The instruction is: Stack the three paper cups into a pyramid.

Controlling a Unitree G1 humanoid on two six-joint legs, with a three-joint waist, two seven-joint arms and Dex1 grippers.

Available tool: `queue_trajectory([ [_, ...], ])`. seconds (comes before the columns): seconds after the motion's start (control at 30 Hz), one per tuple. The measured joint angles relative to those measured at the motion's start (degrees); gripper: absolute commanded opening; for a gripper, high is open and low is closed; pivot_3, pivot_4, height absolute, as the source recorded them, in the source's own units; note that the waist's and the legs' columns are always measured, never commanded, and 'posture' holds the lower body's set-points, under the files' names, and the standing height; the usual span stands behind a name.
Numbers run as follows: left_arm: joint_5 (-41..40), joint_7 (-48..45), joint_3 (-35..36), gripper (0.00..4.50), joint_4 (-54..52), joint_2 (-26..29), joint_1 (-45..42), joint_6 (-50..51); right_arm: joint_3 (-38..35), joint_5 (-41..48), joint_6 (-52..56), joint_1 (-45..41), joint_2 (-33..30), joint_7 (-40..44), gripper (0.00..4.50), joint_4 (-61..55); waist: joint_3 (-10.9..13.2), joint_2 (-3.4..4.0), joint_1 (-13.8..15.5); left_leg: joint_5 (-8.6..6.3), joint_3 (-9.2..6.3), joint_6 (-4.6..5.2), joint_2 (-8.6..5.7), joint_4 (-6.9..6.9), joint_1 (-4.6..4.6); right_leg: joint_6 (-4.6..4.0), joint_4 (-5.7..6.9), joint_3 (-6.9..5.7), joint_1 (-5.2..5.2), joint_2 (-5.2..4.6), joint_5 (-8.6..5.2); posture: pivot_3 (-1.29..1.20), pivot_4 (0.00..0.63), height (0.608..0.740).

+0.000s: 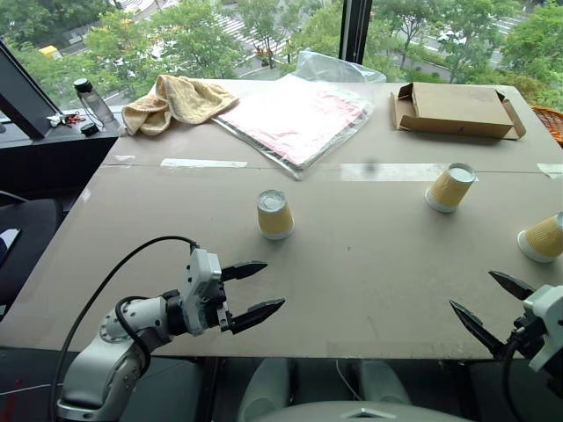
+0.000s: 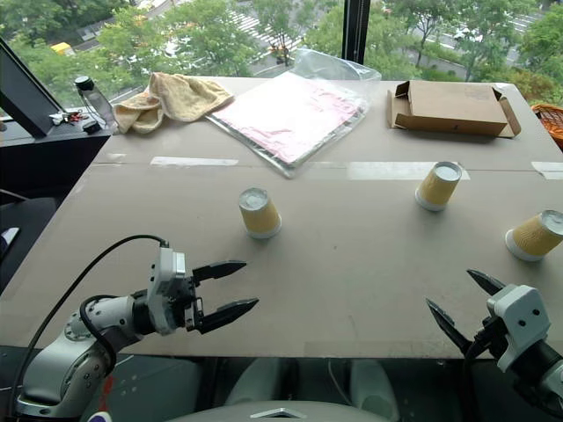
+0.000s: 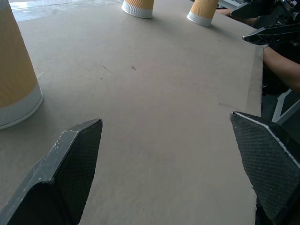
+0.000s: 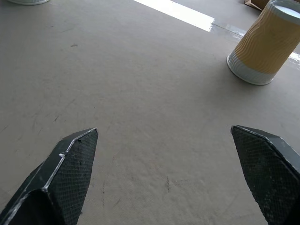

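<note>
I have three paper cups standing mouth-down on the table, spread well apart, so no pyramid exists yet. The left cup sits near the middle of the board, the middle cup stands farther back and to the right, and the right cup is close to the right edge.

My left gripper hovers at the near edge with its two black fingers spread wide and nothing between them. My right gripper hangs at the near right corner, likewise splayed open and empty.

The relation I care about is this: the left cup lies straight ahead of the left gripper, slightly to its right and farther from me, with bare table between them. Its long axis is vertical, white base up, so I judge a level approach from the near side would let the fingers close across the ribbed wall. The right cup lies ahead of the right gripper, a little to its right, and is the nearest cup to that hand; the middle cup is farther away, up and to the left of it.

So I read the left arm as the one for the left cup, and the right arm for the two on the right. The two right-hand cups seem the likelier base pair, being closer together.
</note>
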Motion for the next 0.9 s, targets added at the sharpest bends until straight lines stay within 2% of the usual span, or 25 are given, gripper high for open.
queue_trajectory([
  [0.07, 0.0, 0.2, 0.0, 4.5, 0.3, -0.3, -0.3, 0.0, 0.1, -0.2, -0.6, -0.4, 0.2, -0.1, 4.49, 0.1, 0.0, 0.0, 0.0, 0.0, 0.01, 0.0, 0.0, 0.0, 0.0, 0.0, 0.0, -0.14, 0.0, -0.12, 0.0, 0.0, 0.15, 0.74],
  [0.2, 1.2, 5.4, 0.0, 4.5, 3.5, -5.3, -4.5, -0.4, 3.9, 0.0, -4.0, -3.8, 2.6, -0.2, 4.49, -0.1, 0.0, 0.04, 0.1, 0.0, 0.04, 0.0, -0.03, 0.01, 0.05, 0.01, 0.01, -0.43, 0.0, -0.33, 0.01, 0.0, 0.15, 0.74],
  [0.37, 1.8, 11.8, 2.0, 4.5, 6.8, -9.3, -6.5, -0.8, 7.9, 3.4, -3.7, -6.8, 1.3, 1.3, 4.49, -3.6, 0.0, 0.03, 0.0, -0.02, -0.01, 0.02, -0.08, 0.0, 0.02, 0.23, 0.02, -0.52, -0.03, -0.33, 0.13, 0.0, 0.15, 0.74],
  [0.53, 2.7, 15.2, 4.6, 4.5, 10.1, -9.2, -10.1, -0.8, 11.4, 9.8, -1.9, -8.1, -3.6, 4.9, 4.49, -10.6, 0.0, 0.02, 0.4, -0.02, -0.39, 0.02, -0.21, 0.05, -0.09, 0.23, 0.01, -0.88, 0.01, -0.38, 0.13, 0.0, 0.15, 0.74],
  [0.63, 5.3, 15.4, 4.1, 4.5, 12.7, -8.0, -15.7, -1.3, 12.1, 12.0, -0.7, -8.1, -6.1, 6.0, 4.49, -13.4, 0.1, 0.0, 1.2, -0.02, -0.58, 0.02, -0.31, 0.13, -0.19, 0.23, -0.02, -1.07, 0.01, -0.42, 0.13, 0.0, 0.15, 0.74],
  [0.9, 9.1, 13.3, -0.6, 4.5, 19.9, -8.6, -25.2, -3.5, 12.5, 10.7, -0.2, -6.0, -6.3, 4.4, 4.49, -14.1, 0.1, 0.0, 1.4, -0.01, -0.79, 0.01, -0.4, 0.19, -0.41, 0.25, -0.01, -1.3, -0.04, -0.42, 0.14, 0.0, 0.15, 0.74],
])
